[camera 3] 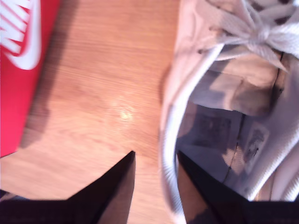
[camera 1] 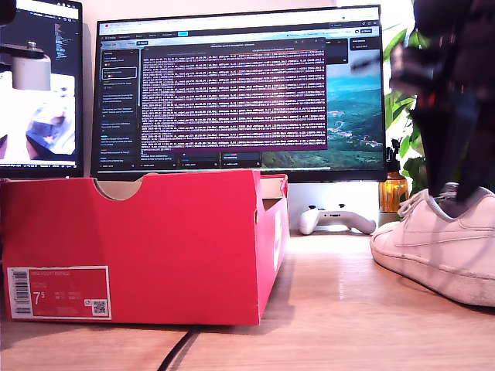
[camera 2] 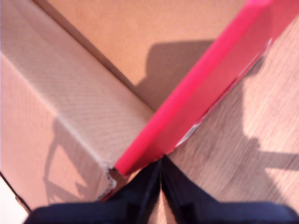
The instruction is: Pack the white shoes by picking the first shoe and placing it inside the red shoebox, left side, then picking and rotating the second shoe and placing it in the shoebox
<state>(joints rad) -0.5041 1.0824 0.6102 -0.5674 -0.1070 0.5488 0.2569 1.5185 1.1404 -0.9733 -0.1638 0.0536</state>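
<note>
The red shoebox (camera 1: 147, 247) stands open at the exterior view's left, label facing the camera. My first gripper (camera 2: 161, 161) is shut and empty, hovering over a corner of the box's red rim (camera 2: 210, 79) with the brown inside showing. One white shoe (camera 1: 441, 243) rests on the desk at the exterior view's right. The second arm (camera 1: 452, 131) reaches down into its opening. My second gripper (camera 3: 156, 154) is open and straddles the white shoe's (camera 3: 224, 84) collar wall, one finger inside and one outside. The shoebox side (camera 3: 18, 70) lies beyond it.
A large monitor (camera 1: 240, 93) stands behind the box, with a second screen (camera 1: 39, 93) at the exterior view's left. A white game controller (camera 1: 336, 219), an amber bottle (camera 1: 392, 189) and a plant (camera 1: 402, 116) sit at the back. A black cable (camera 1: 178, 352) runs under the box front.
</note>
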